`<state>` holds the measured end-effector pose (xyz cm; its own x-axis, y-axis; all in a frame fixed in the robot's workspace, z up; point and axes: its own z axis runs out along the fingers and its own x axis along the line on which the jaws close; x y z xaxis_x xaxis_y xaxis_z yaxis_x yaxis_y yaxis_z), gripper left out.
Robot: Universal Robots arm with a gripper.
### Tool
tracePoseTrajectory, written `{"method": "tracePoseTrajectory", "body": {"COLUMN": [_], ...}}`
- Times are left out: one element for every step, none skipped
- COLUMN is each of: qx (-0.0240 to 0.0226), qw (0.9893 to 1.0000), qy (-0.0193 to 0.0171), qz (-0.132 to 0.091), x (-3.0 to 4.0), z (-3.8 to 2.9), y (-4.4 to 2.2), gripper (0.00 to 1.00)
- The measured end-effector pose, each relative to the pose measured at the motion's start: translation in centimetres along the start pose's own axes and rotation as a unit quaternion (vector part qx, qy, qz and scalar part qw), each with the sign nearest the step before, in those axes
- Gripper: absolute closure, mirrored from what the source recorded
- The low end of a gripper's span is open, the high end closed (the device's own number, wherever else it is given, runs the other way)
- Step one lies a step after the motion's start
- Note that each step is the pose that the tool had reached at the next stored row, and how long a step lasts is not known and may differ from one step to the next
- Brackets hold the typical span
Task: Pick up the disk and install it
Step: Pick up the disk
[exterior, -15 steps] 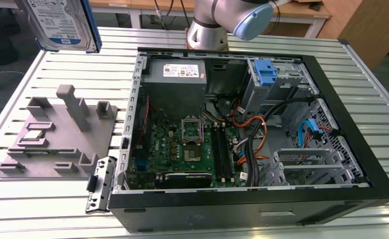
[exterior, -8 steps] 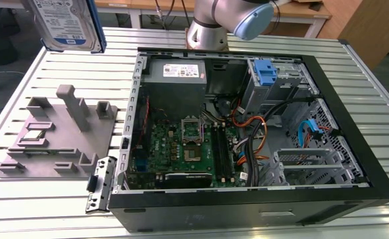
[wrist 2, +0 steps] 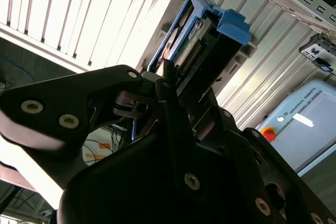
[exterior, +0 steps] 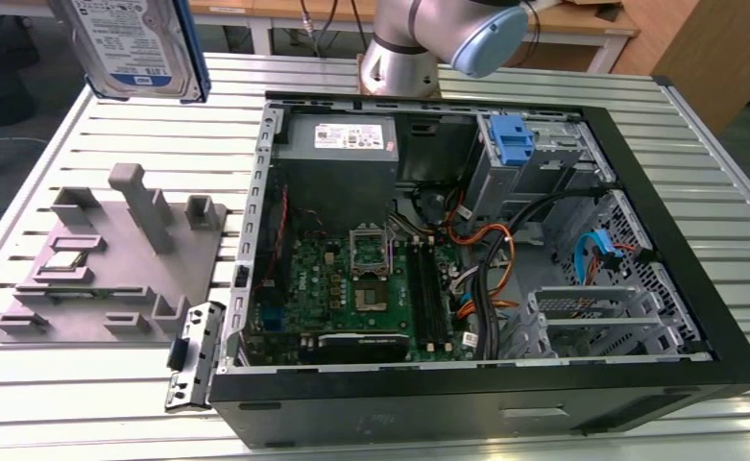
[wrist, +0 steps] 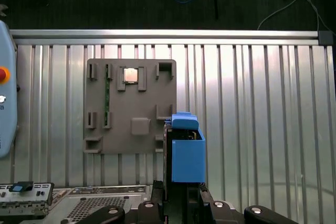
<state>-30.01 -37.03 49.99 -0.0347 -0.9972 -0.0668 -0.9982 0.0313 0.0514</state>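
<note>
Gripper [wrist 2: 173,85] is closed on the disk [wrist 2: 202,40], jaws clamped on one end of it. Disk is held in the air, clear of the slatted metal table [exterior: 80,384], label and blue side rail visible. In the exterior view it hangs above the table's far corner, beyond the grey fixture plate [exterior: 106,259] and to the exterior view's left of the open computer case [exterior: 477,384].

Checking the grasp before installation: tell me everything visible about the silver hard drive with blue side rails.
The flat rectangular silver-metal disk with white-and-blue label and blue plastic rails hangs upright in the air above the slatted metal table, outside the open computer case. The black gripper is clamped on one end; nothing else touches it.
</note>
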Motion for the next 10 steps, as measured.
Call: {"method": "tracePoseTrajectory", "body": {"qx": [0.0, 0.0, 0.0, 0.0, 0.0, 0.0, 0.0, 0.0, 0.0, 0.0], "qw": [1.0, 1.0, 1.0, 1.0, 1.0, 1.0, 1.0, 1.0, 1.0, 1.0], "qy": [0.0, 0.0, 0.0, 0.0, 0.0, 0.0, 0.0, 0.0, 0.0, 0.0], "qz": [0.0, 0.0, 0.0, 0.0, 0.0, 0.0, 0.0, 0.0, 0.0, 0.0], "x": [0.0, 0.0, -0.01, -0.01, -0.01, -0.01, -0.01, -0.02, -0.02, -0.02], "z": [0.0, 0.0, -0.01, -0.01, -0.01, -0.01, -0.01, -0.01, -0.01, -0.02], "y": [-0.05, -0.1, -0.16, -0.21, -0.27, -0.33, -0.39, -0.45, -0.52, -0.6], "gripper": [0.65, 0.65, 0.65, 0.65, 0.65, 0.65, 0.65, 0.65, 0.65, 0.65]}}
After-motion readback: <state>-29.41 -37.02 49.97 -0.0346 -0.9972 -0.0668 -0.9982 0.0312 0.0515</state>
